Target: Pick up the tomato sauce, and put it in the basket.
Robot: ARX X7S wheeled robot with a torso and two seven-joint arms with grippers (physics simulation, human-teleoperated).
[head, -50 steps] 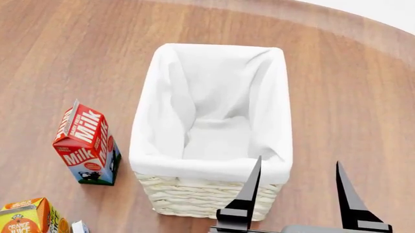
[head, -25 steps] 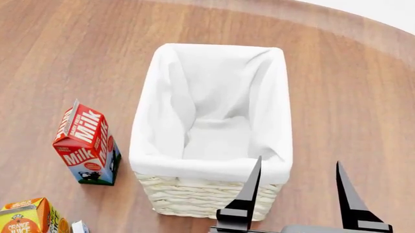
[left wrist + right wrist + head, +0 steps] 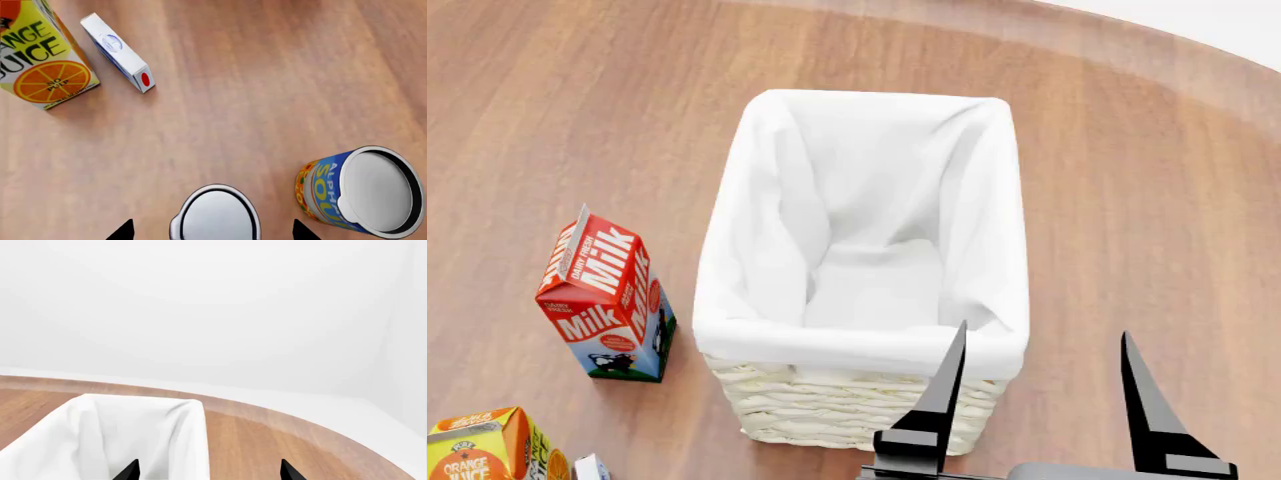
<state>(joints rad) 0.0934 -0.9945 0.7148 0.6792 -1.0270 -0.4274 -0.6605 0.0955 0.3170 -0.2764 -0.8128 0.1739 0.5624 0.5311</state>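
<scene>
Almost nothing has moved since the earlier head frames: the right gripper (image 3: 1041, 345) sits where it did, and the rest is unchanged. Its two black fingers (image 3: 938, 400) stand wide apart with nothing between them, just in front of the basket's (image 3: 827, 405) near right corner. In the right wrist view only the two fingertips (image 3: 128, 471) show, spread, with the basket's cloth-covered rim (image 3: 190, 410) ahead of them and the table edge (image 3: 313, 432) curving beyond. The basket stands upright on the wooden table (image 3: 561, 120), its white cloth liner (image 3: 868, 230) folded over the rim and nothing visible inside. To its left a milk carton (image 3: 603, 300) stands upright, apart from the basket; nearer the robot, an orange juice carton (image 3: 481, 450) and the corner of a small blue-and-white box (image 3: 591, 467) show at the picture's edge. The left wrist view looks down on a silver can top (image 3: 217, 215) lying between the left gripper's (image 3: 213, 232) two dark fingertips (image 3: 123, 231), which are spread well clear of it on both sides; the can's label is hidden, so I cannot tell whether it is the tomato sauce. Beside it stands a blue-and-yellow soup can (image 3: 360, 192), tilted in that view. Farther off lie the orange juice carton (image 3: 43, 55) and the small box (image 3: 117, 52), close together.
</scene>
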